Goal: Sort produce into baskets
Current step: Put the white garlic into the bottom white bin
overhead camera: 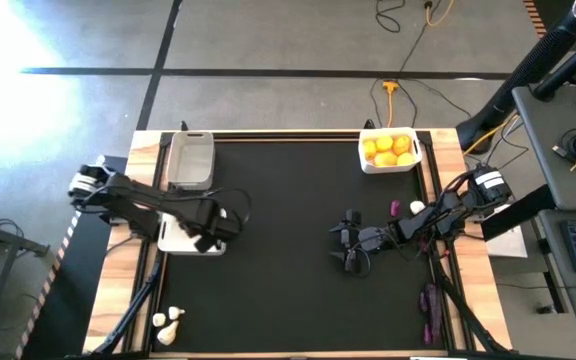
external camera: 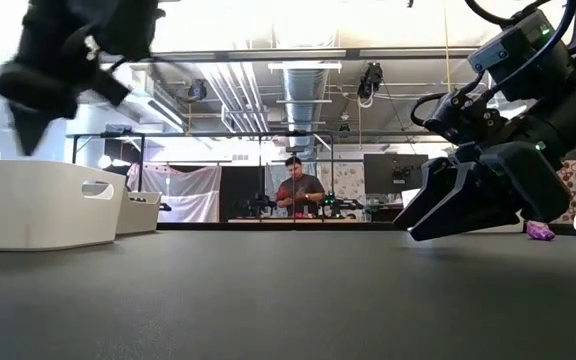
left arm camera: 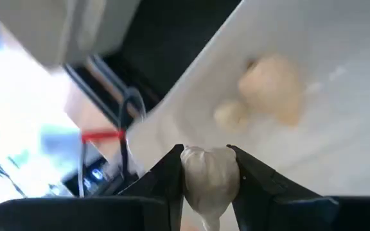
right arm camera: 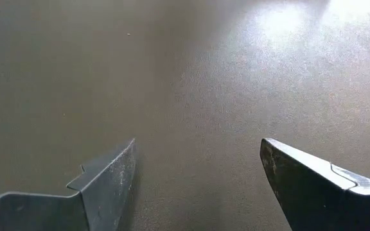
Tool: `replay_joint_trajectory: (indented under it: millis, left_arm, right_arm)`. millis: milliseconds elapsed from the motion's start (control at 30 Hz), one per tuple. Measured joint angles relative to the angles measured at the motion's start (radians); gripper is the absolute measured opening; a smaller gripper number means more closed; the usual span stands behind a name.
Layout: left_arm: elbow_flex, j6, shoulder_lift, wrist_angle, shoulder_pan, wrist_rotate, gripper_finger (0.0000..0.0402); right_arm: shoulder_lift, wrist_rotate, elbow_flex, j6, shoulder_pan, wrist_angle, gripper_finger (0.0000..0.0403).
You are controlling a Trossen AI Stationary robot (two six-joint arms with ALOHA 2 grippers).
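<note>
Garlic bulb [left arm camera: 209, 183] is pinched between the fingers of our left gripper [overhead camera: 208, 238], hanging over the white basket [overhead camera: 173, 240] on the left side of the mat, where another bulb [left arm camera: 272, 90] already lies. We've got the right gripper [overhead camera: 346, 252] low over bare mat mid-table, fingers spread wide, holding nothing. Citrus fills the far white basket [overhead camera: 366, 163]; the greyish basket [overhead camera: 190, 160] sits far left.

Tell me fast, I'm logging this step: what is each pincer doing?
Left pincer: closed on a garlic bulb, above the white basket.
Right pincer: open, empty, low over the mat.
</note>
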Motion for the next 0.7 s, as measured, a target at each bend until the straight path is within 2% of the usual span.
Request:
replay_joint_trajectory:
  millis: [233,333,467,700]
  left_arm:
    - [-0.191,-0.128,-0.169,0.182,0.007,0.124,0.0082]
    - [-0.248,-0.135,-0.209,0.322,0.009,0.124,0.0082]
    - [-0.292,-0.136,-0.220,0.447,0.009,0.120,0.0092]
    - [-0.303,-0.207,-0.186,0.454,0.009,0.113,0.0148]
  right_arm:
    - [0.000,0.000,0.000,-0.017,0.000,0.010,0.0325]
    - [0.000,0.000,0.000,-0.034,0.000,0.031,0.0325]
    - [0.000,0.000,0.000,-0.059,0.000,0.053,0.0325]
    - [0.000,0.000,0.001,-0.104,0.000,0.061,0.0325]
